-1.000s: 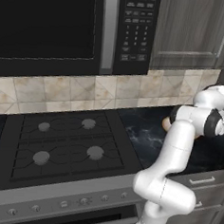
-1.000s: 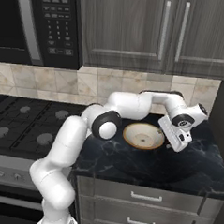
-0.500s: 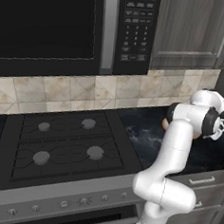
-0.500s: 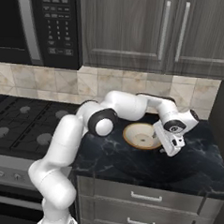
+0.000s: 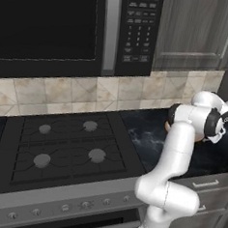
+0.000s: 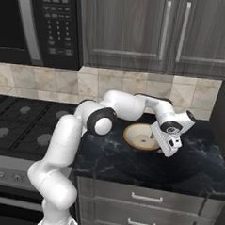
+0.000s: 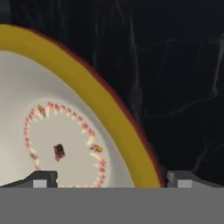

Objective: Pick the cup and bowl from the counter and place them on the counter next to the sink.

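Bowl (image 6: pixel 140 136) first: you see it sitting on the black marble counter (image 6: pixel 130 162), right of the stove (image 5: pixel 64 148) and below the grey cabinets (image 6: pixel 157 32). Your pincer (image 6: pixel 168 147) hangs low over the bowl's right rim, jaws spread wide and grasping nothing. In the hand view, the golden rim of the bowl (image 7: pixel 78 127) runs between the two fingertips (image 7: pixel 41 178), one over the cream inside, one over bare counter.

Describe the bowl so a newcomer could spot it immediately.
Right of the stove, on the black counter under the wood cabinets, sits the bowl. It is shallow and round, cream inside with a golden rim, directly beneath the open gripper.
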Controlling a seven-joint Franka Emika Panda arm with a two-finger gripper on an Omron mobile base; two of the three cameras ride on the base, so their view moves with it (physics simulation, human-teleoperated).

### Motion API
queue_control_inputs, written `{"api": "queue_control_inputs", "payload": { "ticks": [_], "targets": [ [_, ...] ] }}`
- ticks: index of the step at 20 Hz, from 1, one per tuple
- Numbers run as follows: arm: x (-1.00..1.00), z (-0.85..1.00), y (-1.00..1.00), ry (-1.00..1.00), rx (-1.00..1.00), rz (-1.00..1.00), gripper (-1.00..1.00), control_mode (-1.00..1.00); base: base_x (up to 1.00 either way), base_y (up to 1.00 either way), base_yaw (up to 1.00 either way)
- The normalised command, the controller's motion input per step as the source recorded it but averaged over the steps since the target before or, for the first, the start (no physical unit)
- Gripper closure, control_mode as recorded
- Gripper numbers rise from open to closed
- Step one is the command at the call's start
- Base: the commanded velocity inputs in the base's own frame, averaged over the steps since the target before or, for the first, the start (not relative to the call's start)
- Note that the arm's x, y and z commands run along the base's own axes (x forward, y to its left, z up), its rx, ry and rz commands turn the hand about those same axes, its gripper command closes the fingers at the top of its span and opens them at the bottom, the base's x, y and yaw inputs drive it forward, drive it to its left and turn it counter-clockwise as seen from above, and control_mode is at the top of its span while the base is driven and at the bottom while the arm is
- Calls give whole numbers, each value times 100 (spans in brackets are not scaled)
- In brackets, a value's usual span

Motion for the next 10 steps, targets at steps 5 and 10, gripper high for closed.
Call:
{"api": "queue_control_inputs", "payload": {
  "ticks": [5,10],
  "targets": [
    [6,-4,27,0,0,0,-100,-100,0,0,0],
    [0,0,6,0,0,0,-100,-100,0,0,0]
  ]
}}
